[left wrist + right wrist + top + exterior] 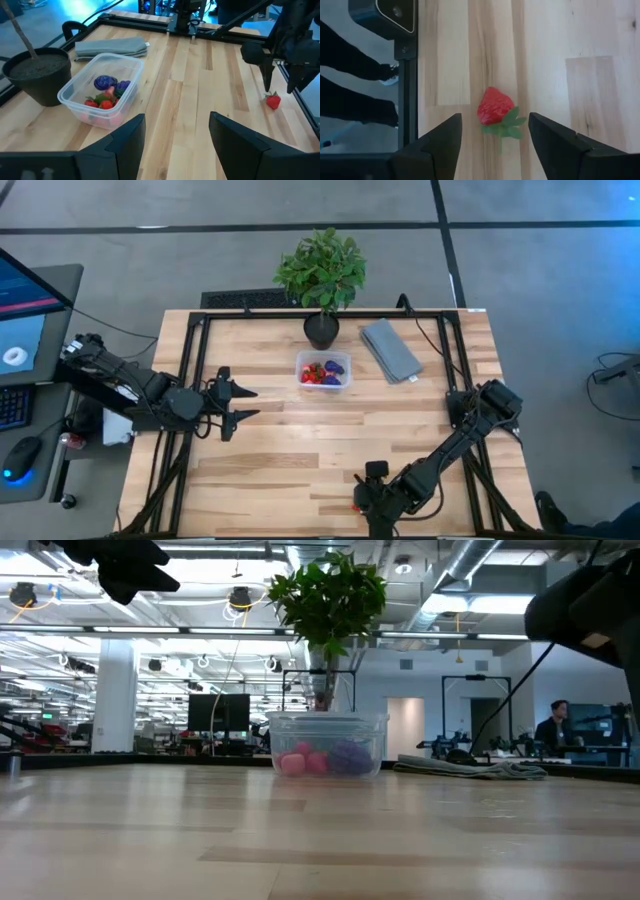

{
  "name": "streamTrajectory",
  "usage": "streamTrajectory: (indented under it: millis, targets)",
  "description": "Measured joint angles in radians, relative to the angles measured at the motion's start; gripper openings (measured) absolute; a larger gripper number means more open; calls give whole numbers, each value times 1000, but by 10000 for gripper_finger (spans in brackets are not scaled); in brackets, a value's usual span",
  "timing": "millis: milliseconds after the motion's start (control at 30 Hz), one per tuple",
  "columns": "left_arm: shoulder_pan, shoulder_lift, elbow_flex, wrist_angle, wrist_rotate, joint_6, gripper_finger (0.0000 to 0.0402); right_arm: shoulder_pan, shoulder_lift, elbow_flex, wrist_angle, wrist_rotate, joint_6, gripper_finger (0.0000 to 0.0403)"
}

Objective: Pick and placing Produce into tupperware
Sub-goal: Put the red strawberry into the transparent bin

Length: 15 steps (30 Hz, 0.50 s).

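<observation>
The tupperware [322,372] is a clear tub standing on the table's far middle. It holds red strawberries, pink pieces and purple grapes [106,90]. One loose strawberry [495,107], red with a green top, lies on its side on the wood near the table's near edge [273,101]. My right gripper [495,119] is open and points steeply down over it, one finger on each side, touching nothing. My left gripper [245,402] hovers open over the table's left part, pointing toward the tub, with nothing between its fingers [177,132].
A potted plant [322,275] in a black pot [37,75] stands just behind the tub. A folded grey cloth [390,348] lies to the tub's right. A black frame rail [406,90] runs beside the loose strawberry. Bare wood lies between the tub and the near edge.
</observation>
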State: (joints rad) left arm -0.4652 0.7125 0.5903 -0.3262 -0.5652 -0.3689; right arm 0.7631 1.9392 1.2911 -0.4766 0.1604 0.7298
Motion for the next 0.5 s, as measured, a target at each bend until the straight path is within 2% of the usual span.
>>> streamTrajectory:
  millis: [500]
  targets:
    - [0, 0, 0, 1, 0, -20, 210, -29, 0, 0, 22, -33, -42, 256]
